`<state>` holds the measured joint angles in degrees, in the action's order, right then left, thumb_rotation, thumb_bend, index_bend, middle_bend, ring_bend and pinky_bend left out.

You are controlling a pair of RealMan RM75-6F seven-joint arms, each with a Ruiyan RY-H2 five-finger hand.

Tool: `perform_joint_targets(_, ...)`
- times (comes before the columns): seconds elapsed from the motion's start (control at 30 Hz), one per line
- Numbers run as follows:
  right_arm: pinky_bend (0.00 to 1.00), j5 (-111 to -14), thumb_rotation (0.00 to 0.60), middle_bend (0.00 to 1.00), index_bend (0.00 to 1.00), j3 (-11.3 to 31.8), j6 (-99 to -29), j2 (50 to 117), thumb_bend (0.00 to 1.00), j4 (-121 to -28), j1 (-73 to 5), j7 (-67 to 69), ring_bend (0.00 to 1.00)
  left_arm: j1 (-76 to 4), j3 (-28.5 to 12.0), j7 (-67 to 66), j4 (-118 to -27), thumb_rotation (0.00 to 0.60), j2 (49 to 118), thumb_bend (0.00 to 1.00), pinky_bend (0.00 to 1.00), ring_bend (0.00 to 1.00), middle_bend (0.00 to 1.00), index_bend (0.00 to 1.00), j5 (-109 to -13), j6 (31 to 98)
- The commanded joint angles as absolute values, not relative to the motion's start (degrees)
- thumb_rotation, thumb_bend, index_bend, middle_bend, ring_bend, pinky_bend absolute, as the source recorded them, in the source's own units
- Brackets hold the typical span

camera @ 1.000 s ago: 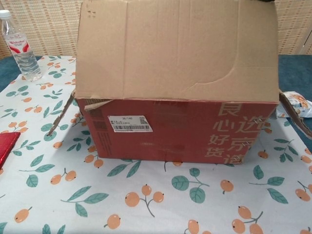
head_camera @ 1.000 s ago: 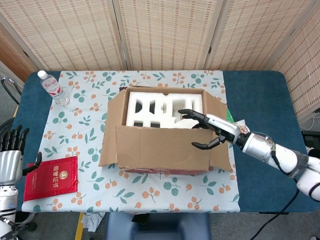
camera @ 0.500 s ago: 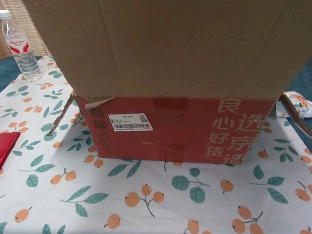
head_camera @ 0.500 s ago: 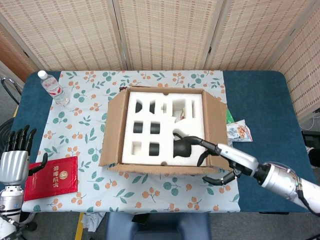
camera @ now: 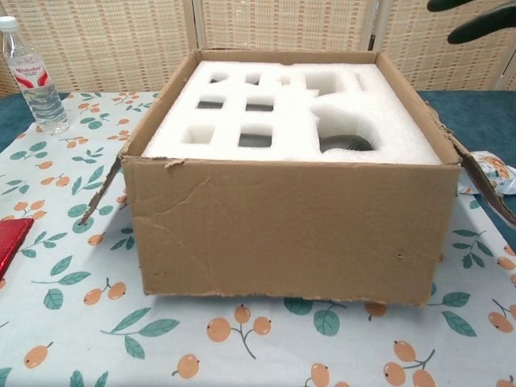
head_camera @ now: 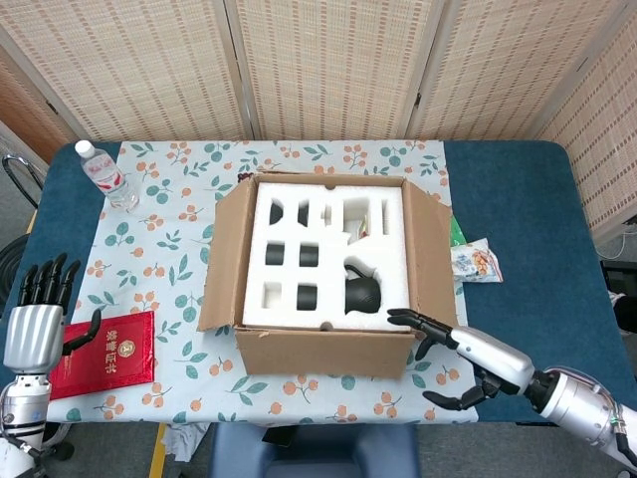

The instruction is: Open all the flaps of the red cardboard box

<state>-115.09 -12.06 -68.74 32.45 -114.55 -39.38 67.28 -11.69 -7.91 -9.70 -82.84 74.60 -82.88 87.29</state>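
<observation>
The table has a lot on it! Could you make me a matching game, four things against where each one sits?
Things:
1. water bottle
2. red booklet
3. black teapot
4. snack packet

Places:
A. in a cut-out of the white foam inside the box
B. on the table to the right of the box
C. at the far left corner of the floral cloth
D. at the near left edge, by the left hand

Pairs: 1-C, 2-D, 3-A, 4-B
</observation>
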Motion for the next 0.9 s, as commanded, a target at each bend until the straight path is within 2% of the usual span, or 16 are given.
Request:
perform_joint_targets(0.03, 0.21, -103.8, 0.600, 0.00, 0.00, -8.6, -69.5, 39.4, 0.42, -109.6, -30.1, 36.0, 0.00, -11.6, -7.4, -9.8, -84.4, 0.373, 73.2, 0.46, 0.00, 0.00, 0.00, 0.00, -82.4, 86.0)
perform_joint_targets(0.1, 0.14, -100.5, 0.600, 0.00, 0.00, -7.4, -70.7, 41.4, 0.42, -107.7, -27.2, 23.9, 0.00, -11.5, -7.1, -9.6, -85.5, 0.373, 72.4, 0.46, 0.00, 0.00, 0.00, 0.00, -81.8, 85.0)
perform_joint_targets(0.2, 0.01, -94.1, 0.600, 0.00, 0.00, -4.5, -77.9, 48.7, 0.42, -105.3, -20.5, 0.1, 0.00, -11.4, -6.8, -9.1, -87.6, 0.372, 70.8, 0.46, 0.00, 0.00, 0.00, 0.00, -80.6, 83.1)
perform_joint_targets(0.33, 0.00, -88.8, 0.600, 0.00, 0.00, -3.3, -85.3, 57.7, 0.42, -103.1, -13.6, -14.3, 0.00, -11.3, -6.2, -7.5, -89.6, 0.375, 69.0, 0.46, 0.00, 0.00, 0.00, 0.00, -80.6, 81.9)
perform_joint_targets(0.6, 0.00, -82.9, 0.600, 0.00, 0.00, -0.7, -90.6, 66.5, 0.42, -95.9, -7.9, -17.5, 0.00, -10.7, -5.1, -6.3, -91.8, 0.375, 67.4, 0.46, 0.00, 0.00, 0.00, 0.00, -83.1, 82.9)
perform_joint_targets(0.9, 0.00, -84.1, 0.600, 0.00, 0.00, -1.0, -86.2, 65.3, 0.42, -93.9, -8.0, -9.2, 0.00, -10.4, -5.0, -8.3, -92.1, 0.372, 67.8, 0.46, 0.00, 0.00, 0.00, 0.00, -83.4, 83.7)
